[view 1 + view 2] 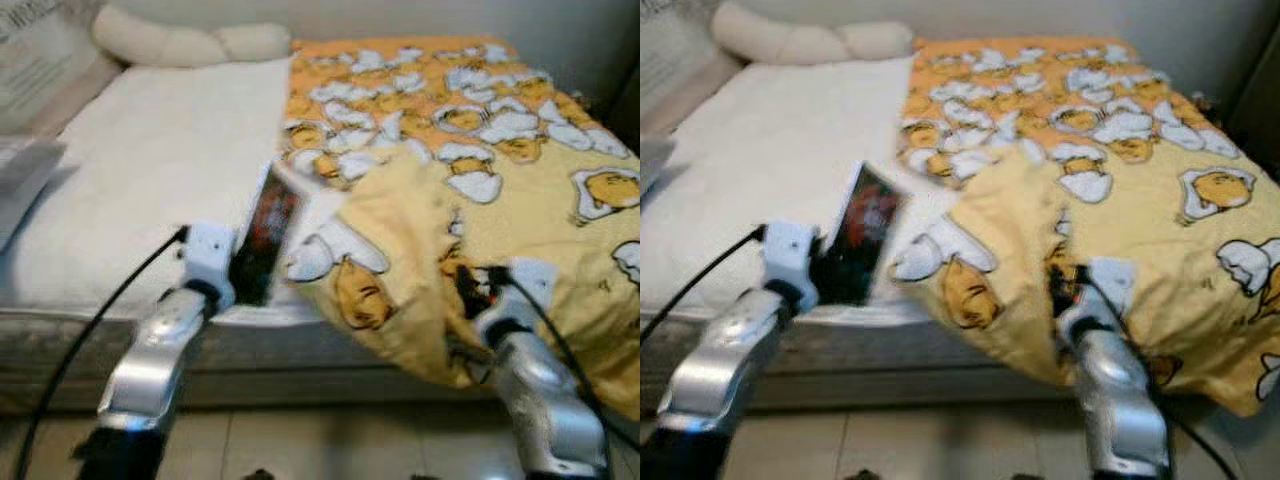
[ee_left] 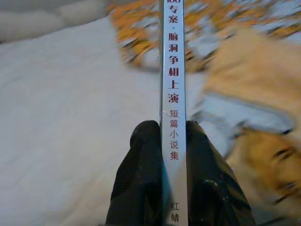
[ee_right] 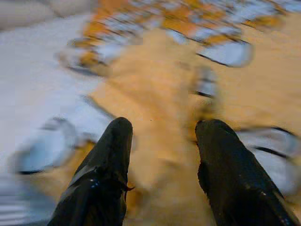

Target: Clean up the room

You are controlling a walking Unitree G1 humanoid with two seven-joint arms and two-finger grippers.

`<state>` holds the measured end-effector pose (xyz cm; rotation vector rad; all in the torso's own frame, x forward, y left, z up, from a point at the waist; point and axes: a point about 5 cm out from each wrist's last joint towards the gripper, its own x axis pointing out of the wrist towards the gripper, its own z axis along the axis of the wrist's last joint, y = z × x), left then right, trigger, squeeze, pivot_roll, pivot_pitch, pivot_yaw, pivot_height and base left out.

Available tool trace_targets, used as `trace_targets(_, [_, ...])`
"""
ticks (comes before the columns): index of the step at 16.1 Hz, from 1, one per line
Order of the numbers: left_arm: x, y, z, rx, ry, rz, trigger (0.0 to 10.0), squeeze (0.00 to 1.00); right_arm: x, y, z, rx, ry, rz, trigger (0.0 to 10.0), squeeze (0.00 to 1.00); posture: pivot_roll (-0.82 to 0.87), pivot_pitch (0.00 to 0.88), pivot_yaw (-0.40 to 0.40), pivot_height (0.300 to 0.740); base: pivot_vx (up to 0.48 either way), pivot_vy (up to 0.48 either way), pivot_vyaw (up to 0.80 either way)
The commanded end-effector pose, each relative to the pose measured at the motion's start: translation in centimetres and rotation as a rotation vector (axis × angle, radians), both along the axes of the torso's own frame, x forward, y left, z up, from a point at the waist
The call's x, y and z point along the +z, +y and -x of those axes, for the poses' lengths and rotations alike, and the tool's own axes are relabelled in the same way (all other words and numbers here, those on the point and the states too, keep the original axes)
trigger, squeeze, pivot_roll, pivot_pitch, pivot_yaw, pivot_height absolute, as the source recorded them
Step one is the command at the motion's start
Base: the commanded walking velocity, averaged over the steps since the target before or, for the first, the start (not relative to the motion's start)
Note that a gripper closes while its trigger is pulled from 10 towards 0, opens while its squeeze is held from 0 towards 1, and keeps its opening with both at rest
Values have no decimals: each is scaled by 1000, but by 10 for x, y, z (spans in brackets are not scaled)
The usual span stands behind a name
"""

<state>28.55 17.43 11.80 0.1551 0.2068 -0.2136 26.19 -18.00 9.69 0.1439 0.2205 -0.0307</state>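
The left gripper [image 2: 173, 141] is clenched on a thin book [image 2: 173, 84], its two black fingers [image 2: 143, 169] pressing the covers on either side of the white spine, which runs straight out from between the jaws. The right gripper [image 3: 162, 141] has its jaws parted, with the crumpled yellow duvet [image 3: 160, 94] bunched between and against them. Beyond both lies the white mattress [image 1: 150, 170], with a pillow [image 1: 190, 42] farthest off.

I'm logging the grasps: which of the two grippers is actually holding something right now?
The left gripper: its fingers are shut on the spine of a thin book above the white mattress. The right gripper is open against the yellow blanket.
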Motion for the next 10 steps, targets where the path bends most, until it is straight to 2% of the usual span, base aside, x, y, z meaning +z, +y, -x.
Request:
trace_targets(1, [13, -2, -3, 2, -58, 12, 10000, 0, 3, -7, -1, -24, -19, 30, 10000, 0, 12, 0, 48, 740, 0, 480, 0])
trace_targets(3, [13, 0, -1, 14, -62, 16, 10000, 0, 4, -9, -1, -18, -44, 55, 10000, 0, 19, 0, 38, 740, 0, 480, 0])
trace_targets(4, [12, 1, 2, 21, -61, 18, 10000, 0, 3, -6, -1, 25, -58, 38, 10000, 0, 24, 0, 32, 740, 0, 480, 0])
trace_targets(10, [8, 2, 10, 45, -51, 19, 10000, 0, -2, 0, 0, 78, -37, 51, 10000, 0, 52, 0, -1, 740, 0, 480, 0])
